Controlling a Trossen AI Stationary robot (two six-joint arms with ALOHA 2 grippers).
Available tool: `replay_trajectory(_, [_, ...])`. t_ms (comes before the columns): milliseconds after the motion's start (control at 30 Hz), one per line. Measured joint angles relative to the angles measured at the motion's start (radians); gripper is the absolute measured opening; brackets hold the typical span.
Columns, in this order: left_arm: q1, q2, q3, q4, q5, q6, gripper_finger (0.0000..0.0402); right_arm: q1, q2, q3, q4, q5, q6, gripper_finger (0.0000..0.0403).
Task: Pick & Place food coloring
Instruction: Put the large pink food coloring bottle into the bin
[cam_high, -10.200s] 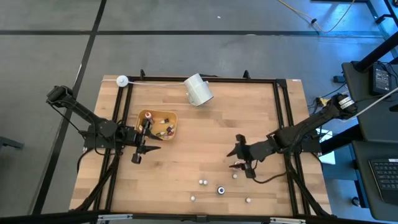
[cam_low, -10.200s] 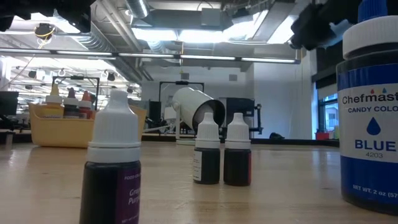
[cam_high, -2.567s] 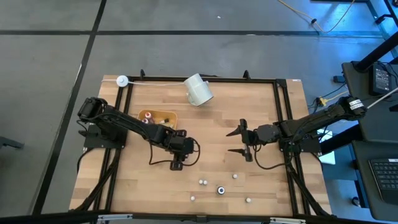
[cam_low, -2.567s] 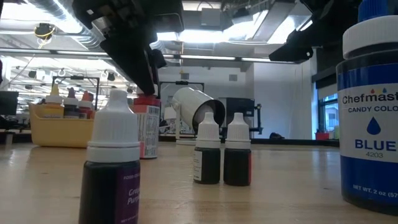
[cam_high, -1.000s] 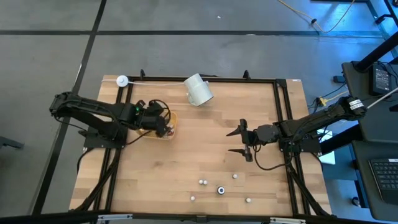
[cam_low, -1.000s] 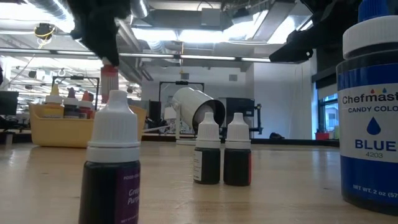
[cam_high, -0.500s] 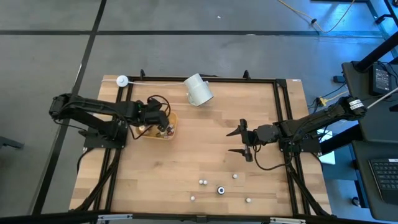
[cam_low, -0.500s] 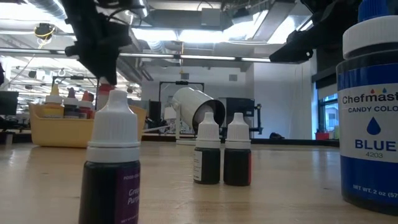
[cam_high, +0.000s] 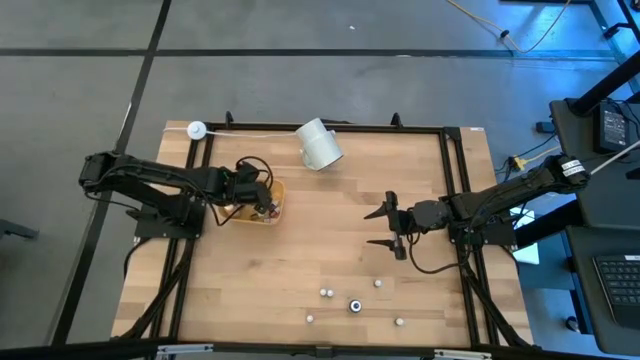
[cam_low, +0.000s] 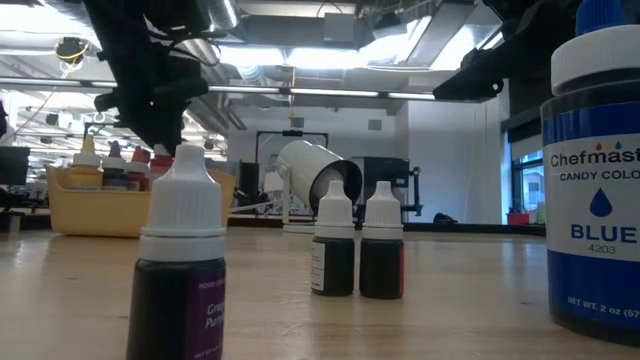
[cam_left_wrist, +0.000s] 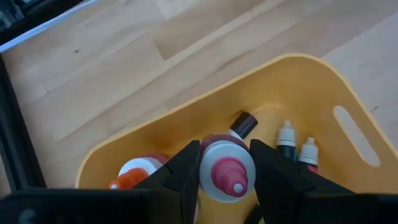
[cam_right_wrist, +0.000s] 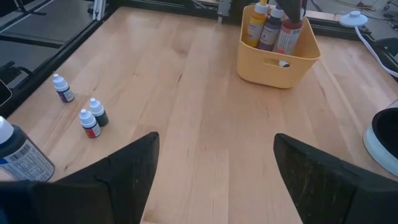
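Your left gripper (cam_left_wrist: 226, 177) pinches a red-capped food coloring bottle (cam_left_wrist: 226, 175) low inside the yellow tray (cam_high: 272, 213), upper left of the high view. Right gripper (cam_high: 378, 227) hangs spread above mid-right worktop (cam_high: 330, 240). Loose dropper bottles (cam_high: 354, 305) sit bottom centre; white cup (cam_high: 319, 144) lies top centre.

Six bottles (cam_high: 355, 305) loose on the table, one yellow bin (cam_high: 275, 205), one white cup (cam_high: 319, 145), two arms at work.
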Motion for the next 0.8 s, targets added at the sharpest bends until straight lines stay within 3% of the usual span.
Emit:
replay_trajectory(300, [0.0, 0.0, 0.0, 0.001, 0.001, -0.019, 0.013, 0.0, 0.0, 0.0, 0.0, 0.0, 0.0, 0.0316])
replay_trajectory(567, [-0.001, 0.0, 0.0, 0.0, 0.065, -0.018, 0.0126, 0.0, 0.0, 0.0, 0.0, 0.0, 0.0, 0.0316])
replay_trajectory(800, [-0.001, 0.0, 0.0, -0.024, 0.046, -0.019, 0.0127, 0.0, 0.0, 0.0, 0.0, 0.001, 0.0, 0.0317])
